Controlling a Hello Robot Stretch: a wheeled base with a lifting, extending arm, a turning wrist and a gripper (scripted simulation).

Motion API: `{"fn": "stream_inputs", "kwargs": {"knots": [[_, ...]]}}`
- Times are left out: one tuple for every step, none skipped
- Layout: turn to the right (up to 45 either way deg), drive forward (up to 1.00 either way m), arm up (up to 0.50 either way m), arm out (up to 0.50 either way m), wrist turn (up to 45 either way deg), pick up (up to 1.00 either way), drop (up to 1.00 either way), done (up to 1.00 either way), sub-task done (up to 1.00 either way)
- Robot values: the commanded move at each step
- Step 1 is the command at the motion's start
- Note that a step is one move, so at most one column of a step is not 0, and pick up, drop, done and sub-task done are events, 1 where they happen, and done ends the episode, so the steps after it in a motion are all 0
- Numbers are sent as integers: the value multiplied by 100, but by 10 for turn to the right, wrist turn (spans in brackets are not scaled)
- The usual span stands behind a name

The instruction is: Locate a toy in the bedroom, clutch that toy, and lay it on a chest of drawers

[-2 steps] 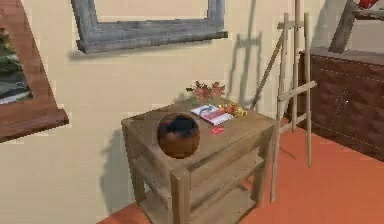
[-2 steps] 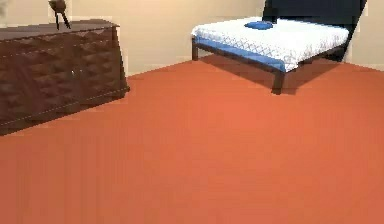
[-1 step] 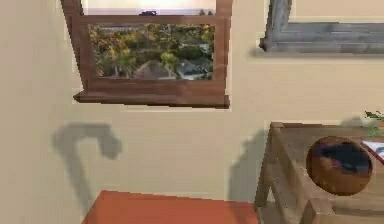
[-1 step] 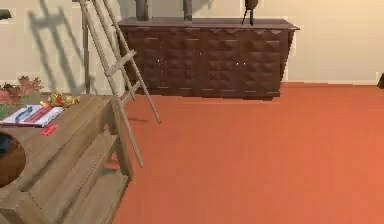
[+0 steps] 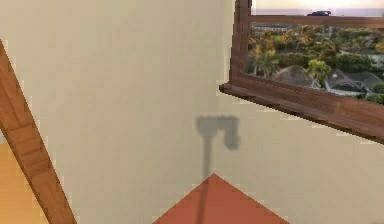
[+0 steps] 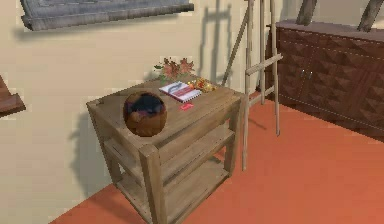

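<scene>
Red-orange floor [image 5: 215, 205] at a cream wall corner; wood-framed window [image 5: 300, 100] upper right.
Arm side view: wooden shelved table [image 6: 153, 180]. On its near corner sits a round dark-brown thing [image 6: 146, 114], possibly the toy, with no long axis or heading discernible. Dark chest of drawers [image 6: 330, 65] far right.
Gripper state: cannot tell.

The robot faces a wall corner [image 5: 214, 120], its arm side turned toward a wooden table [image 6: 203, 113].
</scene>
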Motion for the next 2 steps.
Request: {"fn": "stream_inputs", "kwargs": {"knots": [[0, 0, 50, 0, 0, 0, 0, 0, 0], [0, 0, 38, 0, 0, 0, 0, 0, 0]]}}
